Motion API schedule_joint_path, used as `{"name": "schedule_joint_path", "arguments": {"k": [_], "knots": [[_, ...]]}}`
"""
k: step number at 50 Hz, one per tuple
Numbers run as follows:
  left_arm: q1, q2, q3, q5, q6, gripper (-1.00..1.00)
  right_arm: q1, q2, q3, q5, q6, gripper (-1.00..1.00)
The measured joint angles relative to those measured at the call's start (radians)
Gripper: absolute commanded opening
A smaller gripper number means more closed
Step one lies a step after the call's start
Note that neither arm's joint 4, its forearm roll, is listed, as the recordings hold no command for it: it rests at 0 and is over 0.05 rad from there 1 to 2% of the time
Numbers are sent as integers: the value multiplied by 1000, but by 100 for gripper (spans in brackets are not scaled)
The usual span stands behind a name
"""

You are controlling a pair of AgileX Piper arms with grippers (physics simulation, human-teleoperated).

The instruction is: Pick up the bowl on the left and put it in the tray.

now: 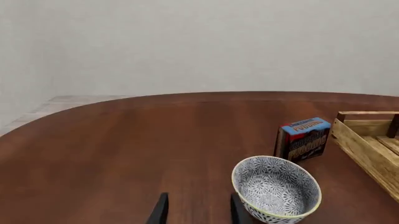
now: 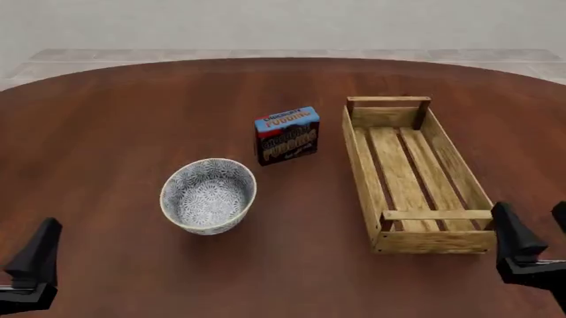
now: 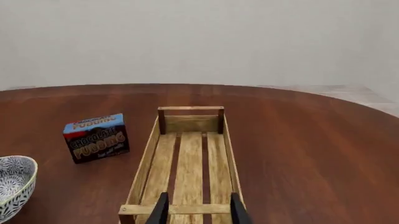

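Observation:
The bowl (image 2: 208, 195), white with a dense blue pattern and a pale rim, stands upright on the table left of centre. The tray (image 2: 359, 165), a long light-wood slatted crate, lies to its right with nothing in it. My left gripper (image 1: 198, 211) is open, low at the near left, with the bowl (image 1: 276, 189) just beyond and beside one finger, not between them. My right gripper (image 3: 198, 211) is open at the near end of the tray (image 3: 190, 108), holding nothing. One edge of the right wrist view shows the bowl (image 3: 14, 184).
A small chocolate pudding box (image 2: 287, 136) stands between the bowl and the tray, a little farther back. The round dark-wood table (image 2: 106, 126) ends in a curved far edge, with a pale floor and wall behind it.

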Motion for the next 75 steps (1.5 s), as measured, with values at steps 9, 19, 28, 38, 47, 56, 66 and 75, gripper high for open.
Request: {"name": "schedule_joint_path", "arguments": {"k": [9, 19, 28, 38, 47, 56, 66, 75], "knots": [[0, 0, 0, 0, 0, 100, 3, -153, 3, 128, -4, 100], [0, 0, 0, 0, 0, 100, 4, -221, 5, 179, -7, 100], [0, 0, 0, 0, 0, 100, 10, -230, 4, 186, -5, 100], [0, 0, 0, 0, 0, 100, 42, -180, -4, 157, 1, 100], [0, 0, 0, 0, 0, 100, 91, -130, -20, 133, 2, 100], [0, 0, 0, 0, 0, 100, 138, -68, -39, 100, 7, 100], [0, 0, 0, 0, 0, 100, 195, 13, -57, 56, 14, 100], [0, 0, 0, 0, 0, 100, 243, 85, -78, 26, 32, 100]]}}
